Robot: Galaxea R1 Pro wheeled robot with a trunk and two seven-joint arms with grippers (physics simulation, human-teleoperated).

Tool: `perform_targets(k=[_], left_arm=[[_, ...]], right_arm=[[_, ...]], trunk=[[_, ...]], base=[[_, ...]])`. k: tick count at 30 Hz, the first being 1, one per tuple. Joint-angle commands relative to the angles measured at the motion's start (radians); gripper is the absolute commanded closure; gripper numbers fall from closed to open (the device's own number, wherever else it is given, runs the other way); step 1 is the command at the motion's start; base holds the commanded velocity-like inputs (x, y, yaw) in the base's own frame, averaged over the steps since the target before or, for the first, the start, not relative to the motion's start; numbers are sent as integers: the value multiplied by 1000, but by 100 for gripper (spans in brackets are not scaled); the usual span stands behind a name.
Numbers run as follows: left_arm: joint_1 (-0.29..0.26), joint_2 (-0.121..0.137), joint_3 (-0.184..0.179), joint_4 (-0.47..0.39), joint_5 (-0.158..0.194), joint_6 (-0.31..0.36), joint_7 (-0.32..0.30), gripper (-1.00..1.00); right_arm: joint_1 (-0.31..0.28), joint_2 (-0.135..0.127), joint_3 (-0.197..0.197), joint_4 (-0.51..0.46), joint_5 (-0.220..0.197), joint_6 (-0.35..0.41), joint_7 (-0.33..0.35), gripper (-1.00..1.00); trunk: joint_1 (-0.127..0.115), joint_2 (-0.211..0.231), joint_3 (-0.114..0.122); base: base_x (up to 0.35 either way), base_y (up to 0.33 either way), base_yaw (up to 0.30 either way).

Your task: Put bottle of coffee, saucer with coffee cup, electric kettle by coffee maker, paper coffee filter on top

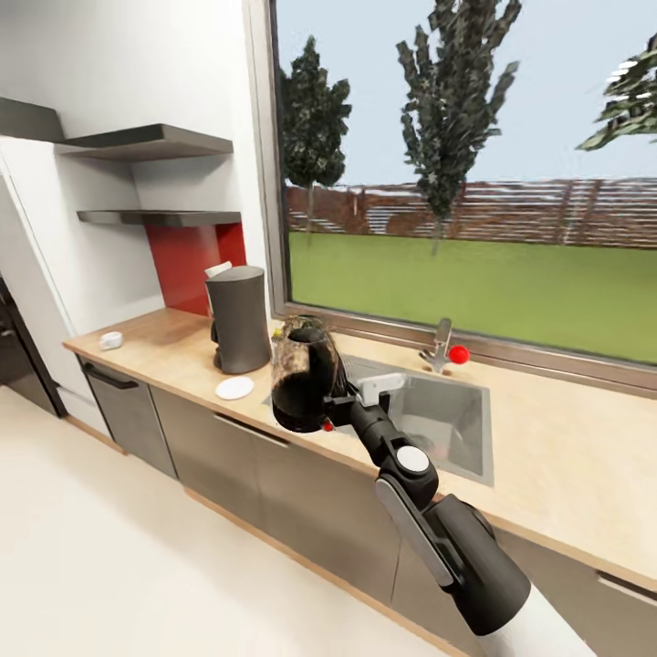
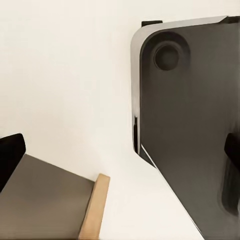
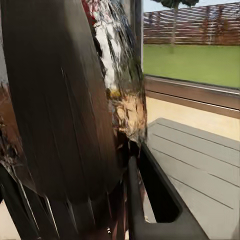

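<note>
Kettle (image 1: pixel 306 374) clamped in right gripper (image 1: pixel 336 401), held upright by its handle above front edge of worktop (image 1: pixel 557 474), just short of sink (image 1: pixel 447 420) — presumably lifted clear for carrying toward coffee maker (image 1: pixel 239 319). Saucer (image 1: pixel 234 388) lying near front edge just beside coffee maker; cup (image 1: pixel 111 340) well apart, toward far left end. Left gripper (image 2: pixel 120 155) spread apart, gripping nothing, over floor.

Long light-wood worktop (image 1: pixel 566 474) runs under the window, grey cabinet fronts below. On it, left to right: small white cup (image 1: pixel 111 340) near the far left end; tall dark grey coffee maker (image 1: pixel 239 319) standing upright; flat white round saucer (image 1: pixel 234 388) just in front of it. Steel sink (image 1: pixel 447 415) is set into the top. Two dark wall shelves (image 1: pixel 160 217) above the left end.
</note>
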Motion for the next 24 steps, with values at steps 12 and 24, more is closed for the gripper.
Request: perform_targets(k=[12, 24], left_arm=[[-1, 0, -7, 0, 4, -2, 1, -100], [-1, 0, -7, -1, 4, -2, 1, -100]], right_arm=[[-1, 0, 2, -1, -6, 3, -9, 100], [-1, 0, 2, -1, -6, 3, -9, 100]], trunk=[[1, -2, -2], [1, -2, -2]], base=[[0, 0, 279], [8, 3, 279]])
